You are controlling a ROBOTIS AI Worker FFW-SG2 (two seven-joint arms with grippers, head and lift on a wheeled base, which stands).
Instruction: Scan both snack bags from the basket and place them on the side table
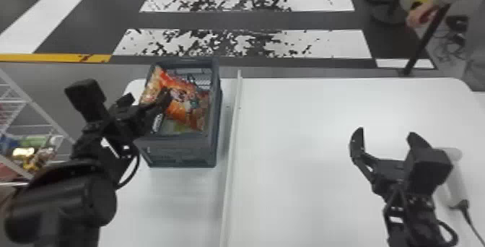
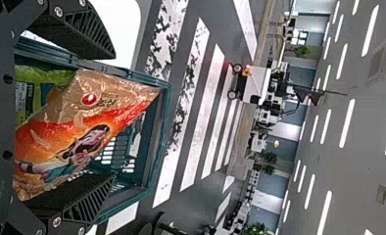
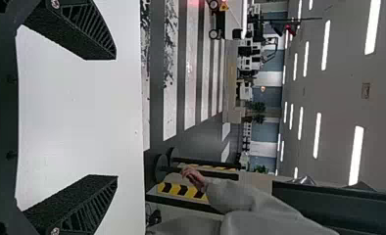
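Snack bag [image 2: 83, 117] is lying aslant in the basket [image 1: 180, 152], facing your nearer left claw [image 2: 114, 116], which is gaping wide and gripping nothing.

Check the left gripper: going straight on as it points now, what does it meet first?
Likely the orange and tan snack bag in the dark plastic basket; it shows between the open fingers of the left gripper. Depth is unclear: the fingertips may be alongside it, with the basket's wall next.
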